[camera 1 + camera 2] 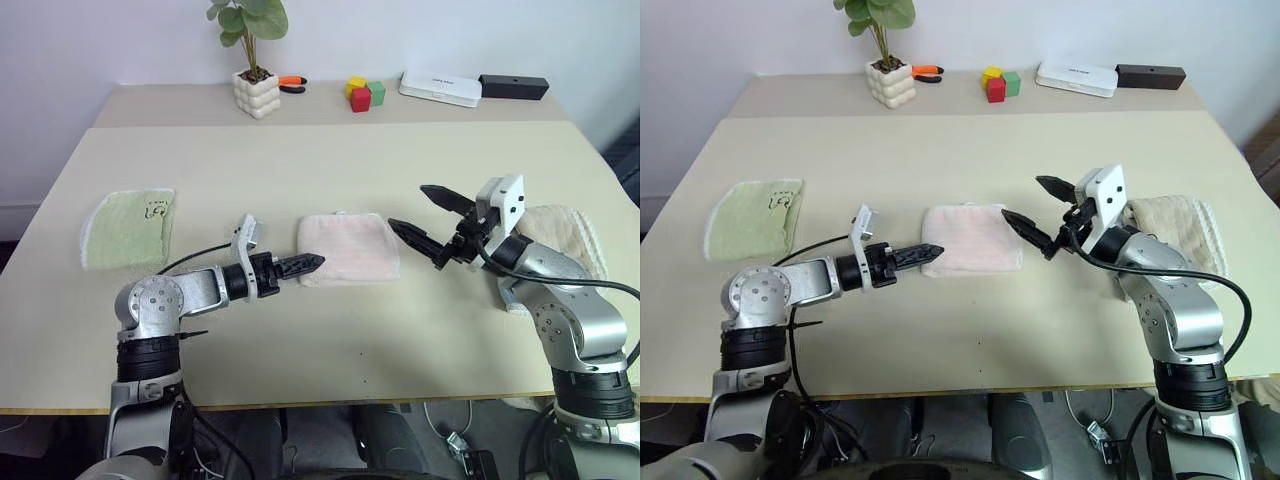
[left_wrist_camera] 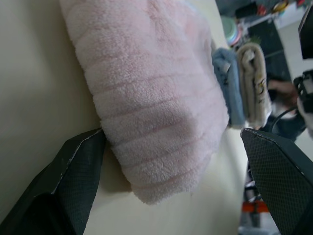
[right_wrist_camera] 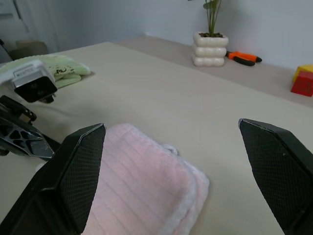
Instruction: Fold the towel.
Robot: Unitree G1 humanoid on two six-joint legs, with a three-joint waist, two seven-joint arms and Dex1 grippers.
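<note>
The towel (image 1: 348,247), pale pink and fluffy, lies folded into a small rectangle in the middle of the cream table (image 1: 320,170). My left gripper (image 1: 305,265) hovers low at the towel's near left corner, pointing across at it. In the left wrist view its fingers (image 2: 73,181) stand open on either side of the towel's rounded folded edge (image 2: 156,127). My right gripper (image 1: 415,212) is raised just right of the towel, open and holding nothing. Seen from the right wrist, the towel (image 3: 142,186) sits low between its spread fingers.
A light green folded towel (image 1: 128,228) lies at the left, and a beige folded towel (image 1: 560,235) sits under my right arm. Along the back stand a potted plant (image 1: 256,92), orange-handled pliers (image 1: 292,83), coloured blocks (image 1: 365,94), a white box (image 1: 440,87) and a black box (image 1: 513,87).
</note>
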